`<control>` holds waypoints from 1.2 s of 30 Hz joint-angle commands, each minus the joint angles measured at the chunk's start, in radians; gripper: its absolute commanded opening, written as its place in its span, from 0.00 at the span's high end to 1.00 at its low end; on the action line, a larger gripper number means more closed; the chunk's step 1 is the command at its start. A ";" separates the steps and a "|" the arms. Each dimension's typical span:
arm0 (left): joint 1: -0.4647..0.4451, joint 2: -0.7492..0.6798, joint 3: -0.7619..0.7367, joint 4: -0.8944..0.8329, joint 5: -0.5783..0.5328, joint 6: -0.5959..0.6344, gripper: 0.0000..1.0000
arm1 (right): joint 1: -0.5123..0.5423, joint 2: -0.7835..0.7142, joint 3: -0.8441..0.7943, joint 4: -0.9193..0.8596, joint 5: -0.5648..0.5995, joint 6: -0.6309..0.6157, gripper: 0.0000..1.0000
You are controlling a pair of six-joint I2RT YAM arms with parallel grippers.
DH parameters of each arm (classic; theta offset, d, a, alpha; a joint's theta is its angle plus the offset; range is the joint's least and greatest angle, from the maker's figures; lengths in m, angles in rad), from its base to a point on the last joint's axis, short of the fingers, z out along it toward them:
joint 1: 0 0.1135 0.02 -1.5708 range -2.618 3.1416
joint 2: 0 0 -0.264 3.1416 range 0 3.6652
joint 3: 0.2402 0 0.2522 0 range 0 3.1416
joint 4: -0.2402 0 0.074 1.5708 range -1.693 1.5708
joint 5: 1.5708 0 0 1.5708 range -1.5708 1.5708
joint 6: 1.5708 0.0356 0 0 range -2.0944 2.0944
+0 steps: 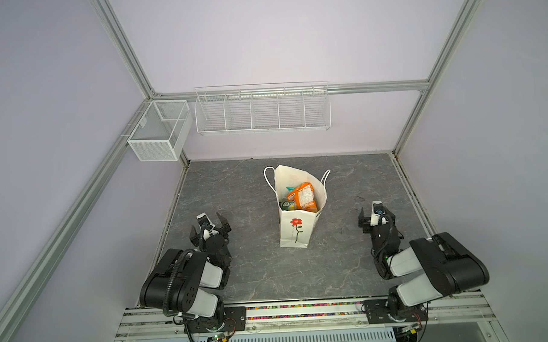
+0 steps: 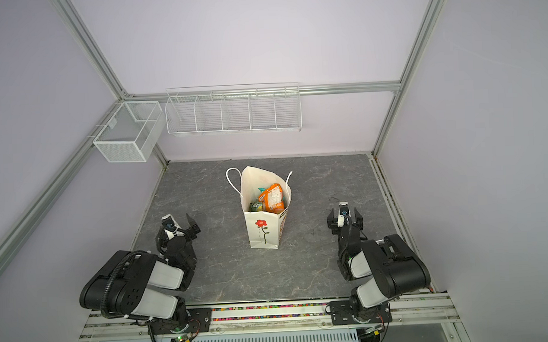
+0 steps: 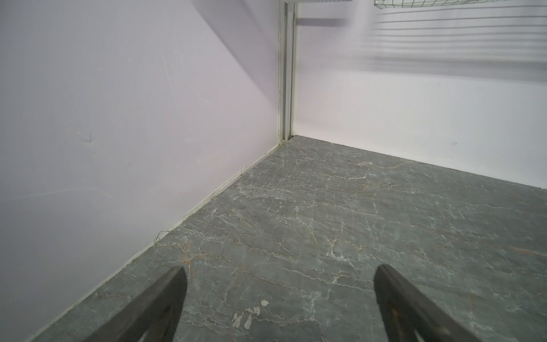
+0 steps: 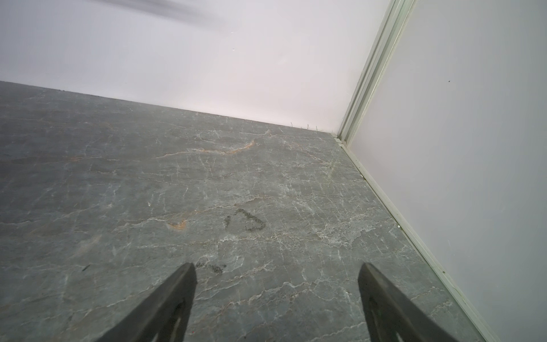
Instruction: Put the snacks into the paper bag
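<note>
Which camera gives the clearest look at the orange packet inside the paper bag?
A top view: it looks down into the open paper bag, where the orange packet lies uppermost beside a green packet. Both top views show it about equally well. Both wrist views face the tabletop and miss the bag entirely.

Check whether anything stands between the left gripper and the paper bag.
Nothing visible does. Only bare table lies between the open left gripper and the paper bag, which stands upright with snacks inside.
</note>
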 commanded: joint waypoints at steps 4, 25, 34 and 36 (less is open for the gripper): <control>0.007 0.021 0.026 0.040 0.055 0.042 0.01 | -0.006 0.036 0.028 0.050 -0.010 -0.026 0.11; 0.006 0.156 0.117 0.042 0.173 0.125 0.01 | -0.061 0.051 0.112 -0.090 -0.019 0.016 0.11; 0.025 0.125 0.173 -0.066 0.184 0.102 0.01 | -0.118 0.012 0.234 -0.379 -0.048 0.089 0.11; 0.038 0.108 0.197 -0.132 0.194 0.088 0.01 | -0.129 0.012 0.247 -0.405 -0.061 0.100 0.11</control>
